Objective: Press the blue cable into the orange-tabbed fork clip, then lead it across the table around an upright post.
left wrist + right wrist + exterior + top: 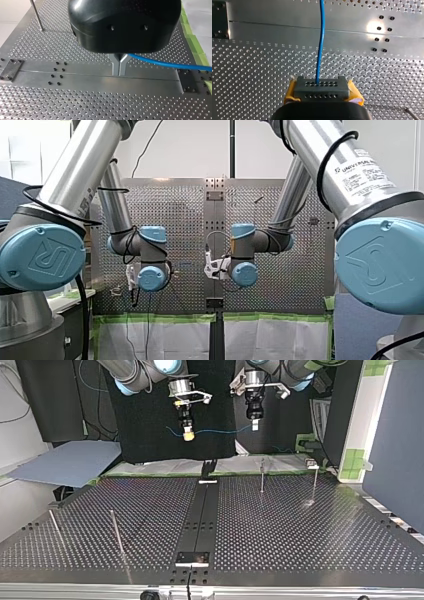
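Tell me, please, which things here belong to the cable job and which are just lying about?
Part of the job: blue cable, strung between my right pincer and my left pincer; upright posts on the perforated table. An orange-tabbed clip can be made out.
Lying about: grey-blue sheet beside the table; green tape at its edge.

The perforated metal table has a brushed, softly reflective finish. The thin blue cable pinched between my left gripper's bare matt metal jaws looks smooth plastic-sheathed; the housing above is glossy black plastic.
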Robot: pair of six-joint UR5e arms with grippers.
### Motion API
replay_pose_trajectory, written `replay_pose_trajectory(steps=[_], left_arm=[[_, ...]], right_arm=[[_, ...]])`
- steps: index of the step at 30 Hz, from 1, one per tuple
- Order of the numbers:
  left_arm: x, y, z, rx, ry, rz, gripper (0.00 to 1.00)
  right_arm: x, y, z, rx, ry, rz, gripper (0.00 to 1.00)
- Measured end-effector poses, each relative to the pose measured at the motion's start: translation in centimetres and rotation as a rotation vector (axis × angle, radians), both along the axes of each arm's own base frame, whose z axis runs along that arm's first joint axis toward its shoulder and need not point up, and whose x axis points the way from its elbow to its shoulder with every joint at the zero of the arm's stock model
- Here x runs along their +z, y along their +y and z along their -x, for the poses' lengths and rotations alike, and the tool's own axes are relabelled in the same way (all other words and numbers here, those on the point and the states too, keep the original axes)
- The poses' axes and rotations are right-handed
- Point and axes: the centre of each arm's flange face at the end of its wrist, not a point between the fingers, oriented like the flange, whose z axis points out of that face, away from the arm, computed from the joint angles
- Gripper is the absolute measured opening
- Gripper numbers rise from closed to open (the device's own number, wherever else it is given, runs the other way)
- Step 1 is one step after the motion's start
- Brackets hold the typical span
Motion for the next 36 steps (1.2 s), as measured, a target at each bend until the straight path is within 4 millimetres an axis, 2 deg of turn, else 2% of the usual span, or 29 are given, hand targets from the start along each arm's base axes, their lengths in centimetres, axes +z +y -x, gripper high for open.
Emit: replay_pose_trajectory(steps=[8,15,21,24,36], left_arm=[[-0.3,0.0,0.1,-0.002,0.008,-0.008,0.00],[-2.0,0.2,0.5,-0.003,0.045,-0.033,0.00],[-2.1,0.2,0.5,-0.003,0.048,-0.035,0.00],[-2.1,0.2,0.5,-0.003,0.048,-0.035,0.00],[-2.1,0.2,0.5,-0.003,0.049,-0.036,0.00]], right_arm=[[-0.3,-0.2,0.0,-0.004,0.007,-0.006,0.00],[-3.7,0.1,0.5,-0.007,0.060,-0.057,0.00],[-7.0,0.6,1.0,-0.008,0.105,-0.100,0.00],[-8.0,0.8,1.2,-0.008,0.119,-0.114,0.00],[-8.5,0.9,1.3,-0.008,0.125,-0.120,0.00]])
